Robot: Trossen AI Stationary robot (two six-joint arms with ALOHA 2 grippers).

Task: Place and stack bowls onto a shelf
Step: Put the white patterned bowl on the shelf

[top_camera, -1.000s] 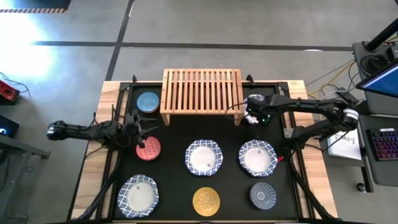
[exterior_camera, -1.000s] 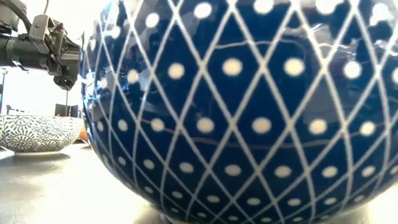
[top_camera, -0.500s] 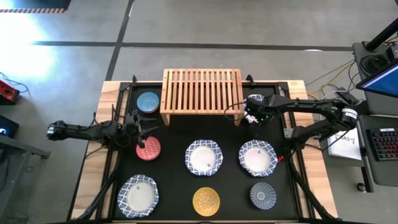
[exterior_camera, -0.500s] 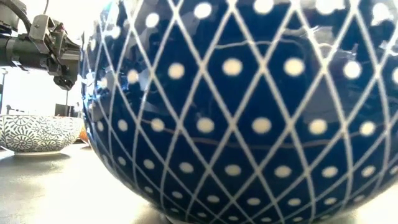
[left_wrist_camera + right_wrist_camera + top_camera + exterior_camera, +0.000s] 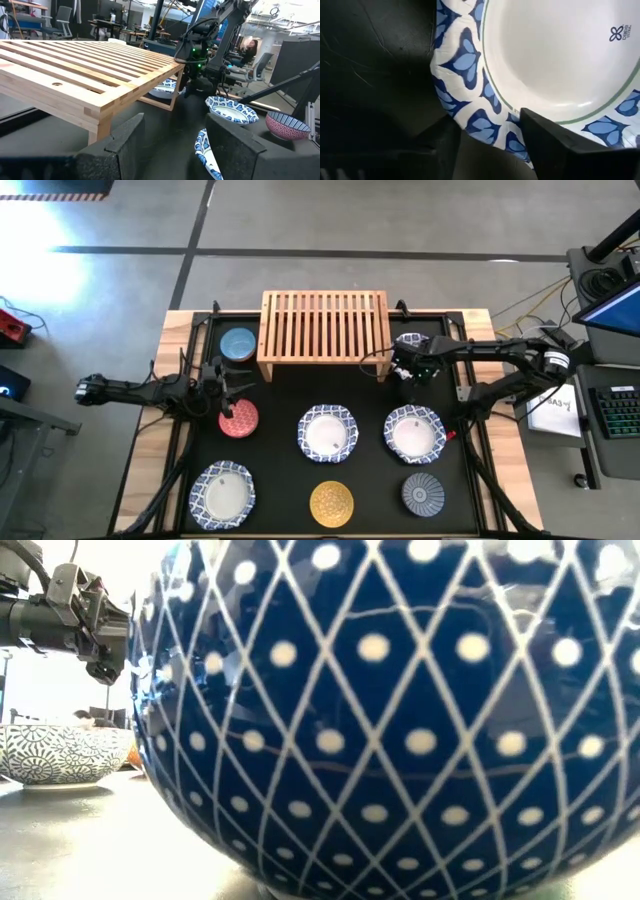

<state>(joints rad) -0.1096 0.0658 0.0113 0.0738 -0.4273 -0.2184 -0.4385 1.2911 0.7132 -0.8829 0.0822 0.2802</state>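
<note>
High view is showing the shelf sitting bare at upper centre, so no bowls are getting stacked yet. Right end effector is straddling the rim of a white bowl just right of the shelf, not clamped. Left end effector, open and empty, is hanging above the red bowl. Seven more are waiting on the worktop; nothing's blocking.

Seemingly eight bowls, one shelf.
</note>
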